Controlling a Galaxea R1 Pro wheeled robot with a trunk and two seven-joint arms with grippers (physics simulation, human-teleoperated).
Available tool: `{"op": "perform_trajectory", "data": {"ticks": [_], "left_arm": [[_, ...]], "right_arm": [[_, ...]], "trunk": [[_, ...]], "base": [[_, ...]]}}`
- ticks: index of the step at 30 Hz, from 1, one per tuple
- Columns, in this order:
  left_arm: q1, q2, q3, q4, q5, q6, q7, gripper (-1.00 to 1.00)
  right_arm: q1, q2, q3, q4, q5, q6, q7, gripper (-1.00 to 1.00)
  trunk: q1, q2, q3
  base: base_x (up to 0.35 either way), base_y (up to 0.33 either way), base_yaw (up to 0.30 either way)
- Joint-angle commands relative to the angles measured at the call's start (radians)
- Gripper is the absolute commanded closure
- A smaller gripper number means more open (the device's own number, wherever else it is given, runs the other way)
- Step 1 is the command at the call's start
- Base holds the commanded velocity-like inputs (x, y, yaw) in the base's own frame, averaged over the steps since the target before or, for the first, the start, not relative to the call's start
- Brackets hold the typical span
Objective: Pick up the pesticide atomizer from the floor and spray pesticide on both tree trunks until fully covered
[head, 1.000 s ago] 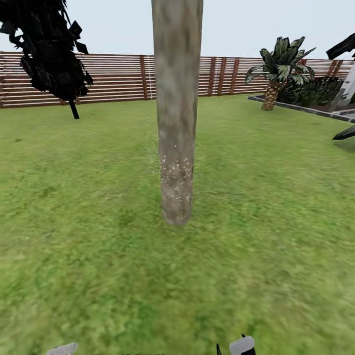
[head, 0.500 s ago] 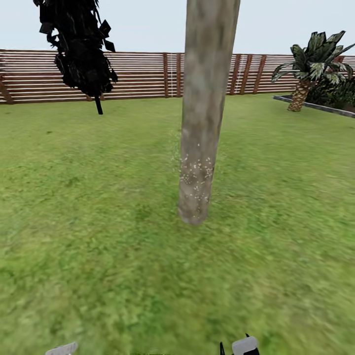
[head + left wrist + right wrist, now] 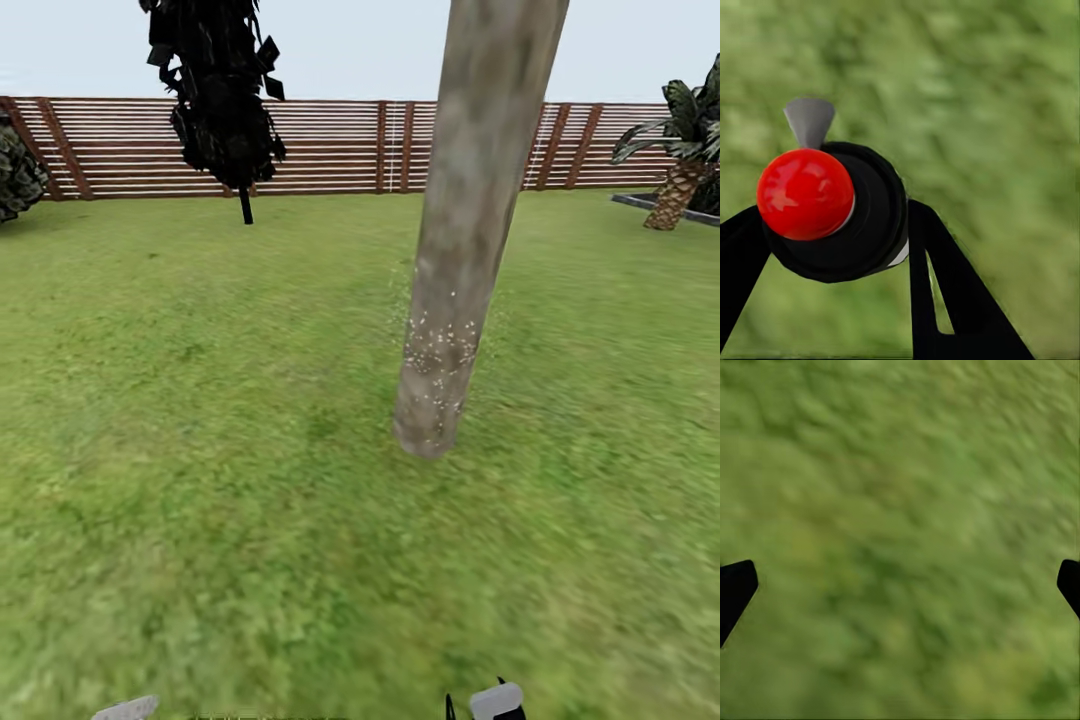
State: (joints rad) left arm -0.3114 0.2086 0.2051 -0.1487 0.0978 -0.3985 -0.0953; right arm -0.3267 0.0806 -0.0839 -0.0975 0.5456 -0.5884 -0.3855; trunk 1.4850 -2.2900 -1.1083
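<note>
in the left wrist view the left gripper (image 3: 832,247) was clamped on the pesticide atomizer (image 3: 862,217), one black finger (image 3: 739,259) pressed against one side of the bottle and the other finger (image 3: 937,285) against the opposite side. the atomizer was seen end-on: its round red top (image 3: 805,193) faced the camera, so its long axis ran roughly along the line of sight, away from the lens toward the lawn (image 3: 975,97). a small grey nozzle (image 3: 809,120) stuck out sideways past the black body, at right angles to that axis. blurred grass lay behind it.

in the right wrist view the right gripper (image 3: 900,585) was spread wide, one dark fingertip (image 3: 735,589) at one edge of the frame and the second at the opposite edge, with nothing between them but green grass.

in the head view only slivers of the arms showed at the bottom edge: a pale grey piece (image 3: 125,709) on the left and a pale piece with black tips (image 3: 495,701) on the right, both held low and close to the robot's body.

one tree trunk (image 3: 470,230) stood ahead and a little to the right, a pale mottled column rising out of the frame, appearing tilted to the right toward the top. fine white specks (image 3: 440,345) dotted its lower part, above its base in the grass. one dark narrow tree (image 3: 215,95) stood farther off on the left, in front of the brown slatted fence (image 3: 340,145). one short palm (image 3: 685,150) stood at the far right, and a dark bush (image 3: 18,175) at the far left.
</note>
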Motion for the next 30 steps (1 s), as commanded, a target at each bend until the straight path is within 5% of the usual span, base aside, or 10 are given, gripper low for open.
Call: {"op": "perform_trajectory", "data": {"ticks": [1,30], "left_arm": [[0.0,0.0,0.0,0.0,0.0,0.0,-0.001,1.0],[0.0,0.0,0.0,-0.001,0.0,-0.001,-0.007,1.0]], "right_arm": [[0.0,0.0,0.001,0.0,0.0,-0.001,0.0,-1.0],[0.0,0.001,0.001,0.001,-0.001,-0.002,-0.001,-1.0]], "trunk": [[0.0,0.0,-0.001],[0.0,0.0,-0.02]], "base": [[0.0,0.0,0.257],[0.0,0.0,0.265]]}}
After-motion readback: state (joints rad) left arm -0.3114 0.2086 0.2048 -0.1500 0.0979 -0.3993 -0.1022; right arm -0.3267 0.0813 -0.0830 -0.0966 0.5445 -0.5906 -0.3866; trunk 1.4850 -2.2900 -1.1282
